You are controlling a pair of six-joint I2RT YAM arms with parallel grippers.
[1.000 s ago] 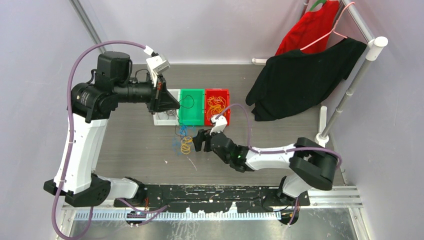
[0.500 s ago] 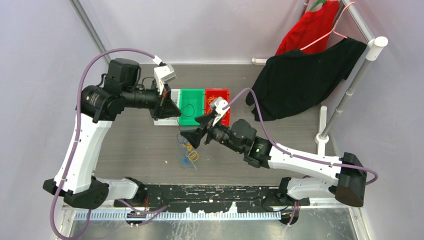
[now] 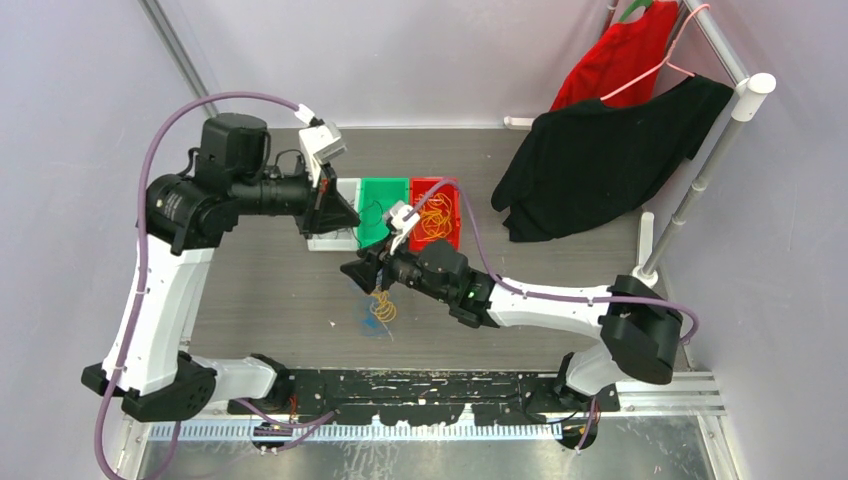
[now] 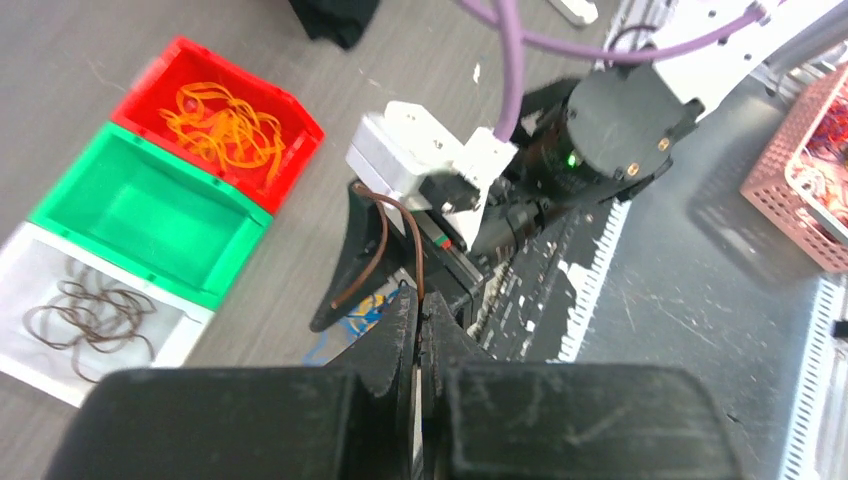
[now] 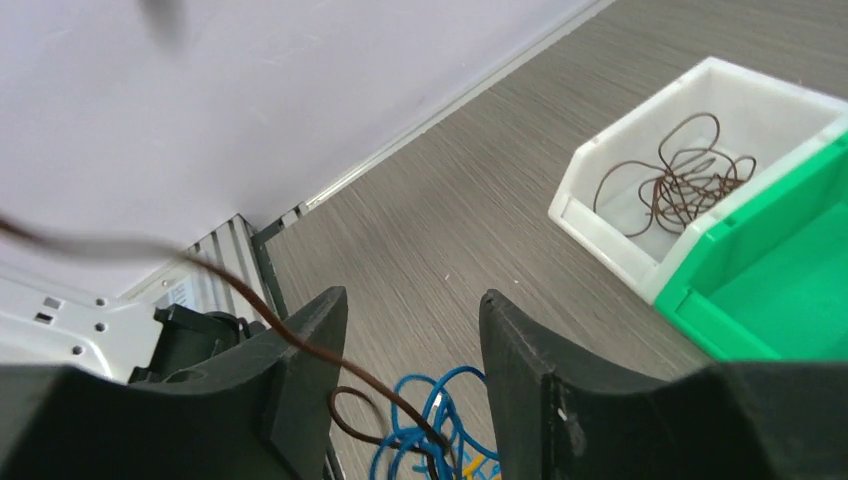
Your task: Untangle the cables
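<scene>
The cables lie tangled on the table in orange, blue and brown strands in front of the bins. My left gripper hangs above the white bin's near side, shut on a thin brown cable. That brown cable rises from the shut tips of the left gripper and loops towards the right arm. My right gripper is held well above the tangle with its jaws open. In the right wrist view, the blue strands lie below the right gripper, and the brown cable crosses its left finger, unclamped.
Side by side at the back stand a white bin holding brown cables, a green bin and a red bin holding orange cables. A black cloth and a red garment hang on a rack at the right.
My right gripper has swung left and up over the tangle, and its jaws have widened, then narrowed. The left gripper moved slightly, still holding the brown cable.
</scene>
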